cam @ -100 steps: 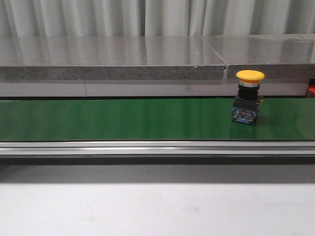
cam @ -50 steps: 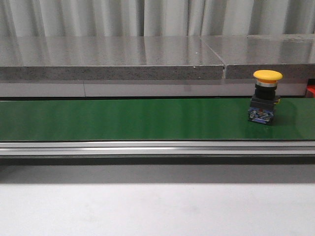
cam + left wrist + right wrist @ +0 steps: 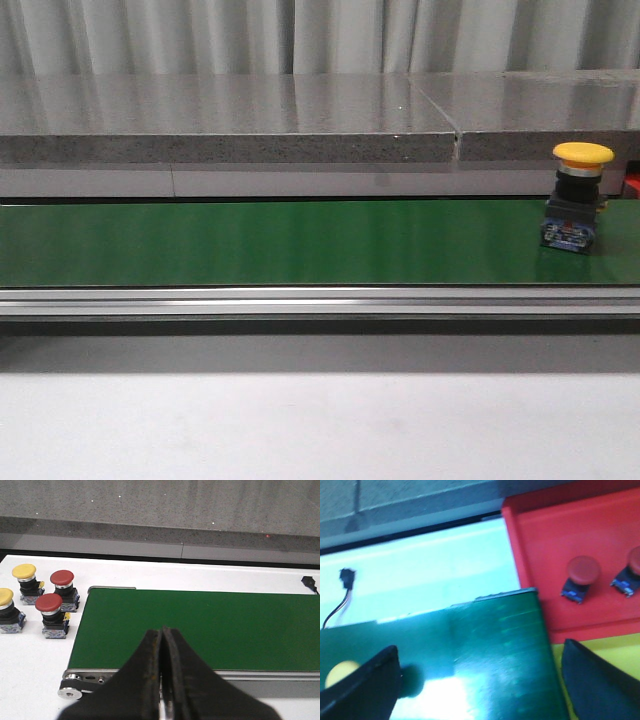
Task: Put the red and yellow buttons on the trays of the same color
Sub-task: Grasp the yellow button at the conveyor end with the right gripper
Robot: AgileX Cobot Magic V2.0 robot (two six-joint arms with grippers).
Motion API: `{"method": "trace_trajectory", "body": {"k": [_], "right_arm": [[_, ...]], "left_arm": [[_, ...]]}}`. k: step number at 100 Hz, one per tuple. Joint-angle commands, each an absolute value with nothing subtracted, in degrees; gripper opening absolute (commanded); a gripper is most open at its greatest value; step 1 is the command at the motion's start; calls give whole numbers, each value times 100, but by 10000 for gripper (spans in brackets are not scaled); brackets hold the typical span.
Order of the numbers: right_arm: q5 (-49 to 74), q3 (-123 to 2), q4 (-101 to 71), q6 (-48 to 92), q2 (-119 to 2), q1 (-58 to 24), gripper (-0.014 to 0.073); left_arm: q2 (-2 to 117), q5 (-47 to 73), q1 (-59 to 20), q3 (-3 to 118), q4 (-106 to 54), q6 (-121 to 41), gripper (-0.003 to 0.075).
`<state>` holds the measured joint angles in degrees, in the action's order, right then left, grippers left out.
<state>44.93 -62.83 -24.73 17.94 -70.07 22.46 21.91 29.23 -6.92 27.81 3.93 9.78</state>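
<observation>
Fingers of your right gripper [image 3: 480, 690] are spread wide over the green conveyor belt [image 3: 485, 655], presumably waiting for the yellow mushroom-cap push button [image 3: 577, 197], while your left gripper [image 3: 161, 680] sits pinched together, idle.

front level, wrists above shared belt [image 3: 250, 242]

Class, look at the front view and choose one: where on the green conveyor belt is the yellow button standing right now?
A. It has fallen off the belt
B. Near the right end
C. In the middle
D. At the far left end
B. The yellow button stands upright on the green conveyor belt, close to the right edge of the front view, with the rest of the belt bare.
</observation>
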Motion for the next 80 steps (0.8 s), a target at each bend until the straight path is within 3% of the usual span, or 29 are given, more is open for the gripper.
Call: {"method": "trace_trajectory", "body": {"k": [1, 40, 80], "right_arm": [[4381, -6231, -2559, 1973, -6635, 1907, 644], [3926, -5974, -2559, 2202, -6859, 703, 644], [3466, -5974, -2559, 2386, -7926, 518, 644]], "left_arm": [[2225, 2528, -718, 2930, 366, 967, -19], [2225, 2528, -718, 2930, 366, 967, -19], [2225, 2528, -718, 2930, 366, 967, -19]]}}
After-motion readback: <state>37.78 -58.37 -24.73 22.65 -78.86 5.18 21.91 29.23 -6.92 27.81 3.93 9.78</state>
